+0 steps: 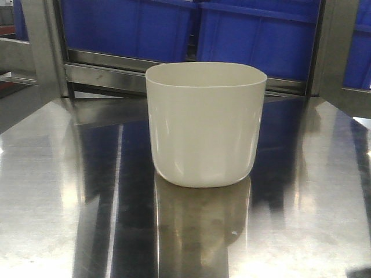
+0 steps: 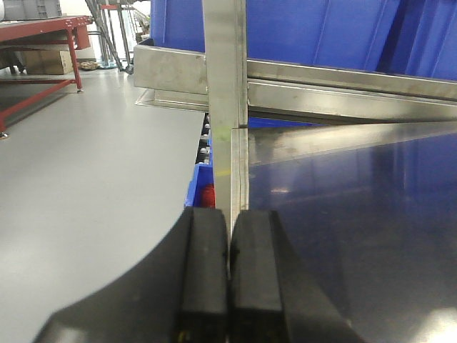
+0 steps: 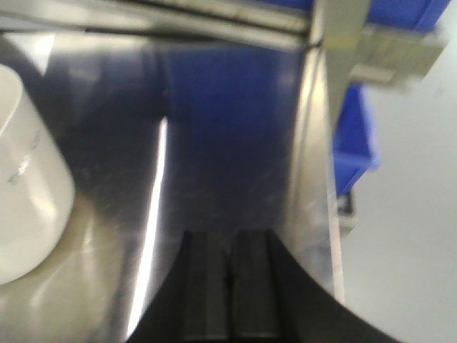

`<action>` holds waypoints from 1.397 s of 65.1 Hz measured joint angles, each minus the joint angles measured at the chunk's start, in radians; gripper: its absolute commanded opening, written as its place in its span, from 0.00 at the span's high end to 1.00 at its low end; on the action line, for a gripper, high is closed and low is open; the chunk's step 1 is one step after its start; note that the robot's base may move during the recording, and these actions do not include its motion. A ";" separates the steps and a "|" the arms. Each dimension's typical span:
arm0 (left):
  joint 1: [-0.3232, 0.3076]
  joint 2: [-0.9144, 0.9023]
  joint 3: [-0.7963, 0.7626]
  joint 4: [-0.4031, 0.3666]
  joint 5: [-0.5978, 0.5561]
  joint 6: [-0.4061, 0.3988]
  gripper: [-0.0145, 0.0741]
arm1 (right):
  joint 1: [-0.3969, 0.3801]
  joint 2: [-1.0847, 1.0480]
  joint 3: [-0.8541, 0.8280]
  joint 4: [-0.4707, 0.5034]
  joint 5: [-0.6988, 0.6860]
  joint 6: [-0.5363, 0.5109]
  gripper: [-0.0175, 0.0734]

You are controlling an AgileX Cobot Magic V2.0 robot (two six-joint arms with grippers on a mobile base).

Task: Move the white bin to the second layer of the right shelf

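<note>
While left end effector (image 2: 229, 236) and right end effector (image 3: 229, 246) are both pressed together, white bin (image 1: 206, 124) stands upright on surface (image 1: 58, 202) at right's 10 o'clock, and its glossy tapered walls may slip from a pinch.

All I can see of the robot from here is the working end of each arm. The left tool (image 2: 230, 218) is matt black all over. It has two flat, rectangular fingers (image 2: 204, 271) with squared tips and softly rounded edges, and only a thin dark seam shows between them. Behind the fingers the black body flares out to either side in smooth curves, rather like shoulders. Low on one finger there seems to be a faint yellowish fleck, too small to make out. The right tool (image 3: 228, 239) looks like the same build, with twin black fingers on a flaring black body. It shows blurred, so finer detail is lost.
</note>
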State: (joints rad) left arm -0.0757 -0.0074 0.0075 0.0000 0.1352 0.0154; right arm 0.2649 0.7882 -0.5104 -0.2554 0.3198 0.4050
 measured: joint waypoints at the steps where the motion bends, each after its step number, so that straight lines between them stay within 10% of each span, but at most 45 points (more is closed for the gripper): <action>1: 0.000 0.000 0.000 0.000 0.000 0.000 0.74 | 0.013 0.019 -0.010 -0.008 0.013 0.022 0.64; 17: 0.000 0.000 0.000 0.000 0.000 0.000 0.74 | 0.200 0.317 -0.230 -0.057 0.262 0.249 0.32; 57: 0.000 0.000 0.000 0.000 0.000 0.000 0.74 | 0.343 0.713 -0.882 0.002 0.778 0.291 0.33; 91: 0.000 0.000 0.000 0.000 0.000 0.000 0.74 | 0.342 0.918 -1.008 0.070 0.794 0.292 0.33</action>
State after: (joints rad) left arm -0.0757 -0.0074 0.0075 0.0000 0.1352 0.0154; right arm 0.6065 1.7059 -1.5184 -0.1859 1.1134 0.6970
